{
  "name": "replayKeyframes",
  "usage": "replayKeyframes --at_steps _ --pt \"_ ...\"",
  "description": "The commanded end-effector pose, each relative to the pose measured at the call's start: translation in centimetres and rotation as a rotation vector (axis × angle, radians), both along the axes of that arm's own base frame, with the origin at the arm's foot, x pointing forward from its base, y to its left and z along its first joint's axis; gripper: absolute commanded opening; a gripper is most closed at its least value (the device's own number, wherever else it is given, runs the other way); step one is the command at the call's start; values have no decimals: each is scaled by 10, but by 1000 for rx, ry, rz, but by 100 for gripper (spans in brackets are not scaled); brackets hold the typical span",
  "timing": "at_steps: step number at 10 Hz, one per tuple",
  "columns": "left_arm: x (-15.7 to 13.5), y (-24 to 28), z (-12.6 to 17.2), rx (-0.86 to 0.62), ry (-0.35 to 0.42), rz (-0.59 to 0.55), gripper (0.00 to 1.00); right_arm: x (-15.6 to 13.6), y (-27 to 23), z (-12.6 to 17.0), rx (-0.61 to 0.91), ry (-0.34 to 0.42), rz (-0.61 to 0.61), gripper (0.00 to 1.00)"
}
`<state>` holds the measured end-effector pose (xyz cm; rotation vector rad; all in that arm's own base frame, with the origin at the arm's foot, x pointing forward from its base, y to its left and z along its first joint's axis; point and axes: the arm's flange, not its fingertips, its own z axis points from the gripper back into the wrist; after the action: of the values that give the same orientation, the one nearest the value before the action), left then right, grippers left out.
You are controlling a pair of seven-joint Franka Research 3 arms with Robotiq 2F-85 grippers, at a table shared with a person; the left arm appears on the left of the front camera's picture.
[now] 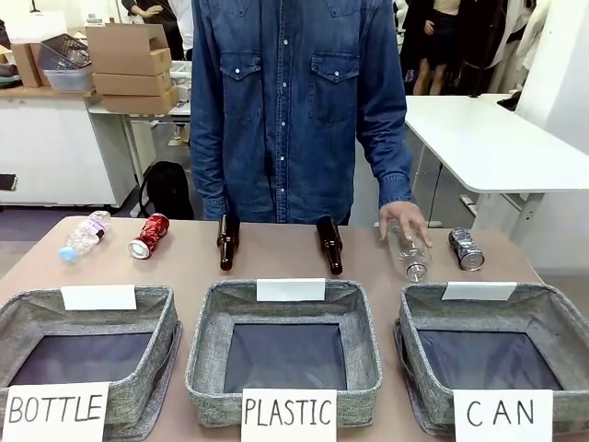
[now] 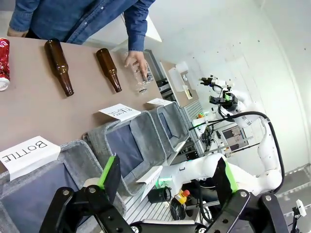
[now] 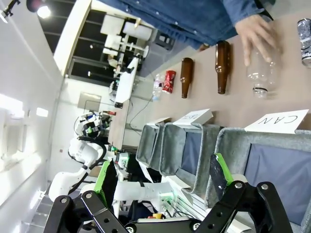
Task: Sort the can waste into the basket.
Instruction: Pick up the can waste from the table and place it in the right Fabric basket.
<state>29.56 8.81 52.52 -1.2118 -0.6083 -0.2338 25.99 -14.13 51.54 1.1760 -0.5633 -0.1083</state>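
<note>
A dented red can [image 1: 150,236] lies at the far left of the table, and a dark can [image 1: 467,249] lies at the far right. The grey basket [image 1: 515,313] signed "CAN" stands at the front right, with nothing in it. My left gripper [image 2: 167,180] hangs open, clear of the "BOTTLE" basket [image 2: 73,155], with the red can [image 2: 4,63] far off. My right gripper [image 3: 163,182] is open, clear of the CAN basket [image 3: 232,145], and the dark can [image 3: 304,34] lies beyond it. A person's hand [image 1: 402,219] rests on a clear plastic bottle [image 1: 410,250] beside the dark can.
Two brown glass bottles [image 1: 227,242] [image 1: 329,244] lie mid-table, and another clear plastic bottle [image 1: 85,235] lies left of the red can. The "PLASTIC" basket [image 1: 207,341] and the "BOTTLE" basket [image 1: 166,318] line the near edge. The person stands at the far side.
</note>
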Motion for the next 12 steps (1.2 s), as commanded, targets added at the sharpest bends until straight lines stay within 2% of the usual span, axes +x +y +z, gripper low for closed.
replayKeyframes --at_steps 1,2,3,5,6,7,9,10,12 --pt "3 -1 2 -15 -30 -7 100 0 0 0 2 0 0 100" --pt "3 -1 2 -15 -30 -7 100 5 12 1 -188 68 -85 100" --pt "3 -1 2 -15 -30 -7 100 5 15 4 -254 51 -13 100" --pt "3 -1 2 -15 -30 -7 100 -2 15 0 -528 142 -49 100" --pt "3 -1 2 -15 -30 -7 100 -9 19 0 -549 88 -29 100" --pt "3 -1 2 -15 -30 -7 100 7 14 0 -379 86 -33 100" --pt "3 -1 2 -15 -30 -7 100 7 14 0 -379 86 -33 100" --pt "3 -1 2 -15 -30 -7 100 3 12 4 -456 81 -24 100" --pt "3 -1 2 -15 -30 -7 100 83 29 -3 -620 91 103 100"
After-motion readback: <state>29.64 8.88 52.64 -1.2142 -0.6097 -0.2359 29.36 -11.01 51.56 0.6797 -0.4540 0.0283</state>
